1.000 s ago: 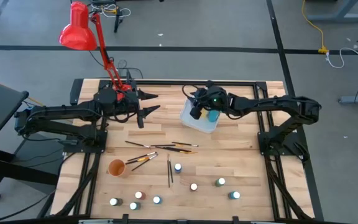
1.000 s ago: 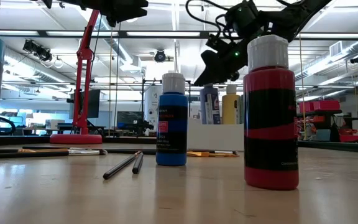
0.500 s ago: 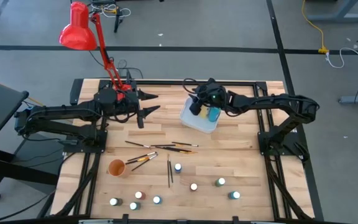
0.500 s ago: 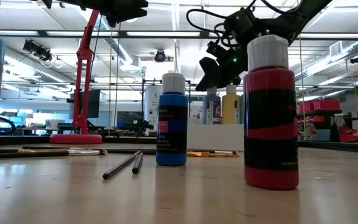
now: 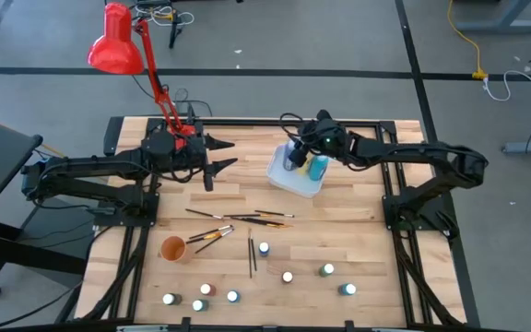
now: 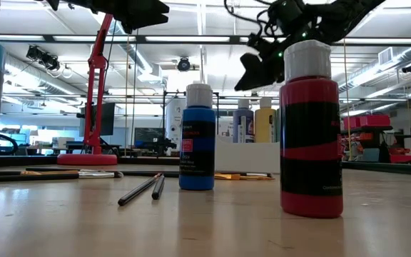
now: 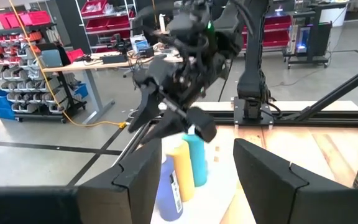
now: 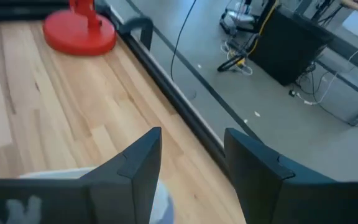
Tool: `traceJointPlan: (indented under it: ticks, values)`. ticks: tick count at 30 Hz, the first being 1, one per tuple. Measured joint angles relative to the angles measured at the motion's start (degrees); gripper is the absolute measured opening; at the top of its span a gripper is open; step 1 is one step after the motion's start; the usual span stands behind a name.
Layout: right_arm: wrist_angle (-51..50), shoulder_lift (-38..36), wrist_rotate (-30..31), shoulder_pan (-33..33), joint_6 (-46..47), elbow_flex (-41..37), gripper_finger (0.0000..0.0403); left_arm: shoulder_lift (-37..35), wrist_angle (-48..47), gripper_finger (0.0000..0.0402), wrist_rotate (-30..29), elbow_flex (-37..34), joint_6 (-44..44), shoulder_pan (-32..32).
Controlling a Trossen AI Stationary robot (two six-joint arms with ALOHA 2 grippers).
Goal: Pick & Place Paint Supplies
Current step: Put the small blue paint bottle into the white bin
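blue, yellow and teal bottles (image 7: 180,171) stand upright in tray (image 5: 289,179); right gripper (image 5: 295,153) open, empty.

White rectangular plastic tray (image 5: 284,181) holding blue (image 7: 168,186), yellow (image 7: 183,171) and teal (image 7: 197,162) paint bottles; red metal desk lamp (image 5: 116,41); pale striped wooden table (image 5: 339,207).

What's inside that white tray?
The white tray holds three upright bottles: blue, yellow and teal. The right gripper hovers open above, hiding part of the tray's floor.
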Motion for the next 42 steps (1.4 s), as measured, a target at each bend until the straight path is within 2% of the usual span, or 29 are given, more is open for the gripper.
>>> traceJointPlan:
  ticks: [2,4,10,16,18,22,29,36,42]
  values:
    - [-1.2,-2.1,-0.5,0.5,0.0,0.0,0.0174,0.0,0.0,0.0208,0.0,0.0,-0.2,0.0]
    - [-2.1,-4.4,-3.6,1.4,0.0,0.0,0.0171,0.0,0.0,0.0208,0.0,0.0,-1.3,0.0]
    - [-4.2,-9.9,-21.2,6.2,-1.5,0.0,0.0157,0.0,-2.4,0.0208,1.2,0.0,-4.0,0.0]
    - [-4.9,-10.5,-31.1,12.4,-2.3,0.0,0.0151,2.3,-2.5,0.021,15.6,-0.4,-3.5,-2.2]
    - [-5.2,-9.6,-33.2,14.5,-3.6,0.0,0.0155,4.2,-0.7,0.021,18.2,-0.4,-2.2,-3.8]
    - [-5.0,-6.5,-34.1,18.9,-6.2,0.0,0.0168,7.9,2.8,0.021,14.8,-0.3,-1.6,-5.8]
    - [-0.6,2.6,-34.1,24.6,-1.4,0.0,0.0198,11.2,4.6,0.021,5.4,-0.4,-5.6,-6.1]
    - [5.0,11.8,-34.1,29.0,1.9,0.0,0.0205,11.1,4.9,0.021,4.7,-0.3,-6.2,-6.2]
    - [8.3,15.0,-32.1,29.5,3.1,0.0,0.0205,11.1,4.8,0.021,4.6,-0.3,-6.4,-6.6]
